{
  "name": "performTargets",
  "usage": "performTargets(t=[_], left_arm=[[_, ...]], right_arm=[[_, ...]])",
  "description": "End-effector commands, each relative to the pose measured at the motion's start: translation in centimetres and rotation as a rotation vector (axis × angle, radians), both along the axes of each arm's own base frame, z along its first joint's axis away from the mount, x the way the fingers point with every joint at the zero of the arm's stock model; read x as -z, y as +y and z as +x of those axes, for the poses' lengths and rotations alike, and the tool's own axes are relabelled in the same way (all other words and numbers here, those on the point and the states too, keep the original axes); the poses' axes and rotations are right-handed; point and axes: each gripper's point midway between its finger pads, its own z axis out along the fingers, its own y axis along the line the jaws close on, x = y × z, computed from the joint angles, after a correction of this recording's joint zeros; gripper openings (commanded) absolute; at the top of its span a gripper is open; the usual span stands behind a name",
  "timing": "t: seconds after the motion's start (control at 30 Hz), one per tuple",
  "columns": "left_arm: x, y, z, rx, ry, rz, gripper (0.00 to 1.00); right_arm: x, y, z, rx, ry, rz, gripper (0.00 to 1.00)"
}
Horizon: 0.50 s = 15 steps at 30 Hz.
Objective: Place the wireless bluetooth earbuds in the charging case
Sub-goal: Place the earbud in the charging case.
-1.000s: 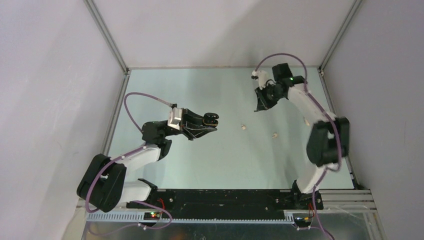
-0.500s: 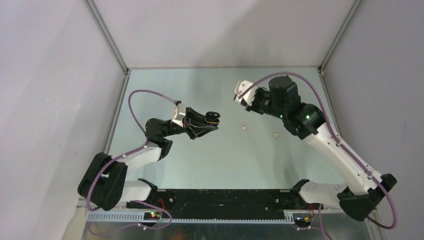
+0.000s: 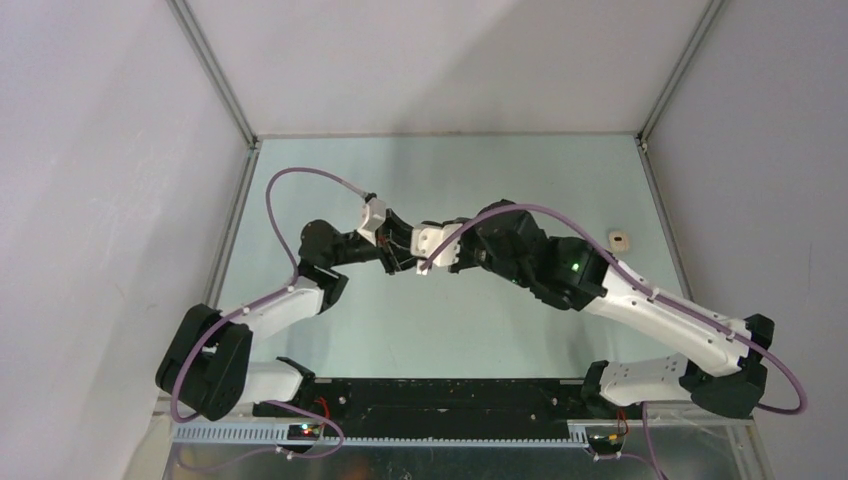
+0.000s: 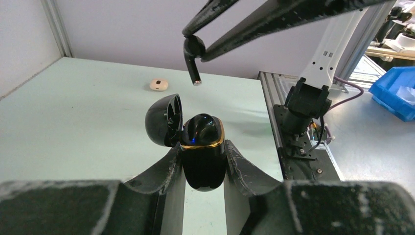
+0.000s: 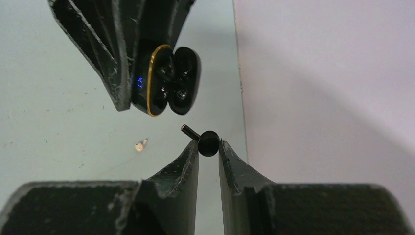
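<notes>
My left gripper (image 4: 203,149) was closed on the black charging case (image 4: 201,169), with the lid open toward 10 o'clock. My right gripper (image 5: 208,148) pinched one black earbud (image 5: 209,141) at its fingertips. The earbud was near the case but not touching it, and the case stood at 11 o'clock from it. One off-white earbud (image 5: 141,145) lay on the table (image 5: 49,122) at 9 o'clock.
</notes>
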Motion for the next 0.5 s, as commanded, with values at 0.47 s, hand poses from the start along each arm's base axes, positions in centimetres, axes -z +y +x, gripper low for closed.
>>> performTargets(t=[0.47], left_arm=[[0.0,-0.7,-0.4,0.045,-0.046,0.036,0.0]], right_arm=[[1.0,2.1,-1.6,0.003,-0.127,-0.17,0.23]])
